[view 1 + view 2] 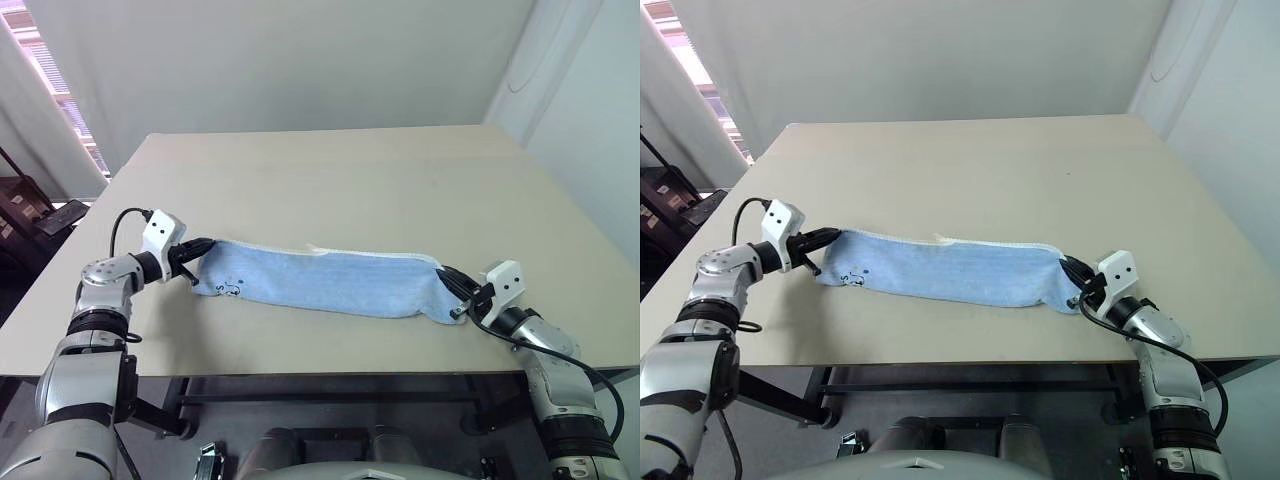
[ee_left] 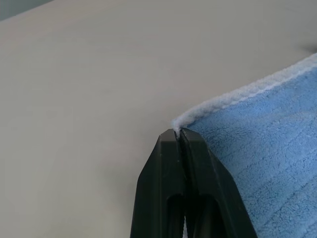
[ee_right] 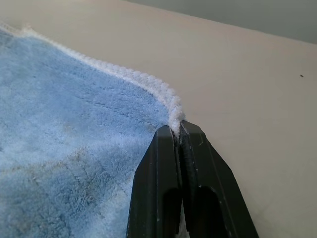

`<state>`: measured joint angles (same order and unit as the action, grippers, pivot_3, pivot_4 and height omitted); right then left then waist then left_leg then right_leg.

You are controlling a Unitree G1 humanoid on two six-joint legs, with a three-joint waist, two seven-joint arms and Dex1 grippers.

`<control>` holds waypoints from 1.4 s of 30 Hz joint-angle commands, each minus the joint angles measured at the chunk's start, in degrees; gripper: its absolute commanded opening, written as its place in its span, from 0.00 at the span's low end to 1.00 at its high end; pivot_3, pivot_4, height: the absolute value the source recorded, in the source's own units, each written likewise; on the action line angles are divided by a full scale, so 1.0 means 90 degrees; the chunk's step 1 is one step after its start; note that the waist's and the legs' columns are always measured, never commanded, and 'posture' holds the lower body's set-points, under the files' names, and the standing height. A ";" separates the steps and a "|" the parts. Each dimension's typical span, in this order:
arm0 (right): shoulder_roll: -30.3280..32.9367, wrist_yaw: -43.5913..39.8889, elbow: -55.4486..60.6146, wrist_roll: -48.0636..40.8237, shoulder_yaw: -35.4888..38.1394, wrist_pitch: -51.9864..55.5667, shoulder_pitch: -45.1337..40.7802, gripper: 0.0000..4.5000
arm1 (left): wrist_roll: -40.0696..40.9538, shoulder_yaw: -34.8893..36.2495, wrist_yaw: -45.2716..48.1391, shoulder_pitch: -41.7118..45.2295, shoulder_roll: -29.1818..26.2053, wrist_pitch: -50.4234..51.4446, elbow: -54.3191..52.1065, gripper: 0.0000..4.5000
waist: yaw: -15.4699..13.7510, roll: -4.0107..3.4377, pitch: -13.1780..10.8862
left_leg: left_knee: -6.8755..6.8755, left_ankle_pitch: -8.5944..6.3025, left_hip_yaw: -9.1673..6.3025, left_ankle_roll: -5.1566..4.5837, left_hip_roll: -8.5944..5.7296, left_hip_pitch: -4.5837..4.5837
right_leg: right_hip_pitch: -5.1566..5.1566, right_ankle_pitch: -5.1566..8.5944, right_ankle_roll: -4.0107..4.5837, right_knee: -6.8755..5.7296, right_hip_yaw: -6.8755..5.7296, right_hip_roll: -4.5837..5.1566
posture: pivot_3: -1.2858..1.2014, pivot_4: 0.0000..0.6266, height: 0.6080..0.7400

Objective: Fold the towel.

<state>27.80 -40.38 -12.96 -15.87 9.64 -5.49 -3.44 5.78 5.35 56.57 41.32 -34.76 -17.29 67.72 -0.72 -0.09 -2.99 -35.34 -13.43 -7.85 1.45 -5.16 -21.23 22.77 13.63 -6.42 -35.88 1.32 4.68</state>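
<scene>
We have the towel [image 1: 320,282] pinched at both ends, stretched between our two arms as a long, narrow blue band lying along the near part of the desk [image 1: 350,180]. It looks already doubled once lengthwise, with the white stitched edging running along its far side and the small dark mark near our left end. Our left end effector [image 1: 200,252] is clamped tight on the towel's left corner; in the left wrist view the two black fingers [image 2: 168,163] meet right on the white edging. Our right end effector [image 1: 447,279] is likewise closed on the right corner, the fingers [image 3: 166,158] nipping the edging where it turns.

We judge that we are laying the first fold flat, or are about to begin the second. The next move probably calls for carrying one end across to the other, keeping both corners gripped so the layers do not slip, and setting the edges in line before letting go. The band sags slightly near our right side, so some tension seems wise.
</scene>
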 commanded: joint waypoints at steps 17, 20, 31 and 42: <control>-0.0214 0.0981 0.0750 -0.0183 0.0182 0.1278 -0.0271 0.49 | -0.0054 0.0170 0.0191 0.0271 0.0016 0.0248 0.0010 0.96 | 0.0009 0.0001 0.0001 | -0.0014 0.0000 0.0001 0.0000 0.0000 0.0003 | 0.0000 0.0003 -0.0004 -0.0017 0.0002 -0.0002 | 0.52 0.00 1.00; -0.0174 0.0800 0.1104 -0.0525 0.0214 0.1666 -0.0264 0.74 | -0.0062 0.0210 0.0138 0.0227 -0.0061 0.0219 0.0010 1.00 | 0.0010 0.0001 0.0000 | -0.0014 0.0000 0.0001 0.0000 0.0001 0.0004 | 0.0000 0.0002 -0.0004 -0.0018 0.0002 -0.0003 | 0.52 0.00 1.00; 0.0451 0.2299 0.2531 -0.4531 0.2048 0.6615 -0.0469 0.98 | 0.0881 0.0802 0.0688 -0.0021 -0.0095 0.0996 -0.1519 1.00 | -0.0020 0.0008 0.0003 | -0.0036 -0.0001 -0.0010 -0.0001 0.0001 -0.0019 | 0.0005 -0.0007 0.0024 -0.0017 0.0000 0.0003 | 0.52 0.00 1.00; 0.0817 0.4713 0.2180 -0.9223 0.2692 0.8660 0.0689 0.98 | 0.1234 -0.0155 0.1738 -0.2035 0.0215 0.2433 -0.4861 1.00 | 0.0000 -0.0001 0.0005 | -0.0036 -0.0004 0.0005 -0.0006 0.0010 -0.0017 | 0.0004 0.0017 0.0025 -0.0014 0.0015 0.0002 | 0.52 0.00 1.00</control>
<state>33.53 -0.35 5.91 -92.63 32.90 73.57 2.80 15.53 3.96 71.49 22.70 -31.70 3.56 27.73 -0.72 -0.10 -2.95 -35.71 -13.47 -7.81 1.39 -5.08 -21.37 22.78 13.80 -6.20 -36.00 1.44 4.70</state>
